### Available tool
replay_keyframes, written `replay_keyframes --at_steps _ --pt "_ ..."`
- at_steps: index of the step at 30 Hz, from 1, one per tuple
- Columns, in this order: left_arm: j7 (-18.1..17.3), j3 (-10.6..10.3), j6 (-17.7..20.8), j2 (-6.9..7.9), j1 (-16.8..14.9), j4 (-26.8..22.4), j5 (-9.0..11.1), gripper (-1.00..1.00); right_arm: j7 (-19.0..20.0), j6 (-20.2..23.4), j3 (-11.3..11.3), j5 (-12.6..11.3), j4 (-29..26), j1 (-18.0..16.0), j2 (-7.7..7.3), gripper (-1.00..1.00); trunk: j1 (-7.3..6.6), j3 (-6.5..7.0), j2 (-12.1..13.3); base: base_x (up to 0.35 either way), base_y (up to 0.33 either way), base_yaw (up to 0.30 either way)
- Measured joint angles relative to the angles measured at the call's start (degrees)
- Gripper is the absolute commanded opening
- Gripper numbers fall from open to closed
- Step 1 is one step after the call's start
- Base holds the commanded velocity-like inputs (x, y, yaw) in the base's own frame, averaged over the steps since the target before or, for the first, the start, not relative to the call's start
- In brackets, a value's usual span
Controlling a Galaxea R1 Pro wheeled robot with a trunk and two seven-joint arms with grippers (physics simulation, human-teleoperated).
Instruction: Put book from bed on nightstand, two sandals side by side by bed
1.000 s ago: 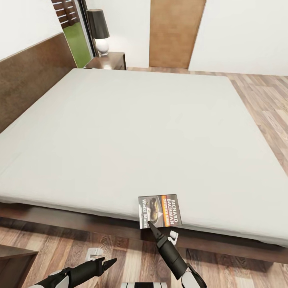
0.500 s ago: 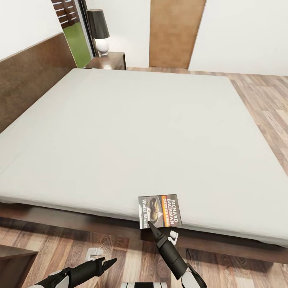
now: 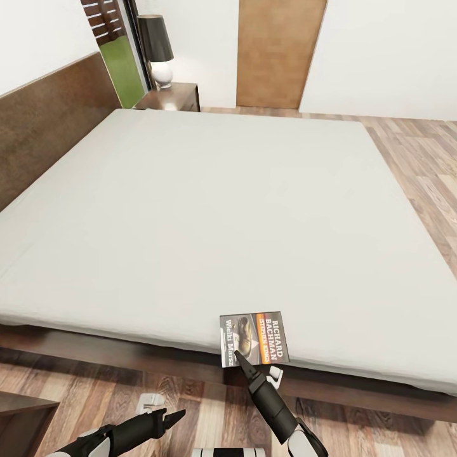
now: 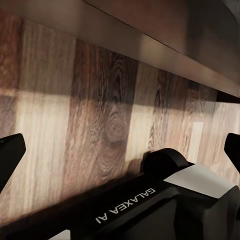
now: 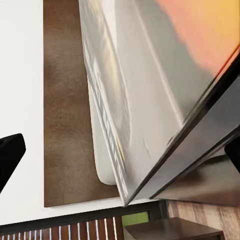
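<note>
The book [image 3: 254, 337] lies flat at the near edge of the bed's pale mattress [image 3: 209, 209], dark cover up with its orange band and white lettering. My right gripper [image 3: 244, 362] is at the book's near edge, one dark finger over the cover. The right wrist view has the book [image 5: 150, 95] very close between two widely spread fingertips [image 5: 10, 155], so this gripper is open around it. My left gripper [image 3: 172, 416] hangs low over the wood floor in front of the bed frame, open and empty [image 4: 120, 150]. A nightstand [image 3: 174, 95] stands beyond the bed's far side. The sandals are out of view.
A black-shaded lamp [image 3: 155, 47] stands on the far nightstand beside a window [image 3: 120, 63]. A brown door [image 3: 279, 51] is in the back wall. The dark headboard [image 3: 51, 120] runs along the left. A dark wooden cabinet corner [image 3: 19, 412] sits at bottom left.
The book's near edge has slid slightly toward me over the mattress edge. Both arms are almost where they were.
</note>
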Motion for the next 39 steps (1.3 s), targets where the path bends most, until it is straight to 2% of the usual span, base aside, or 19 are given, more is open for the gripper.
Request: replay_keyframes --at_steps 4,5,22,39 --pt "0.0 0.0 0.0 -0.02 0.0 0.0 0.0 1.00 0.0 0.0 0.0 0.0 -0.1 0.0 0.04 1.00 0.00 0.00 0.0 0.001 0.000 0.000" --pt "0.0 0.0 0.0 -0.02 0.0 0.0 0.0 1.00 0.0 0.0 0.0 0.0 -0.1 0.0 0.05 -1.00 0.00 0.00 0.0 0.000 0.000 0.000" --pt "0.0 0.0 0.0 -0.02 0.0 0.0 0.0 1.00 0.1 -0.1 0.0 0.0 -0.1 0.0 0.01 -1.00 0.00 0.00 0.0 0.000 0.000 0.000" --pt "0.0 0.0 0.1 -0.02 0.0 0.0 0.0 1.00 0.0 0.0 0.0 0.0 -0.1 0.0 0.03 -1.00 -3.73 3.05 6.8 0.000 0.000 0.000"
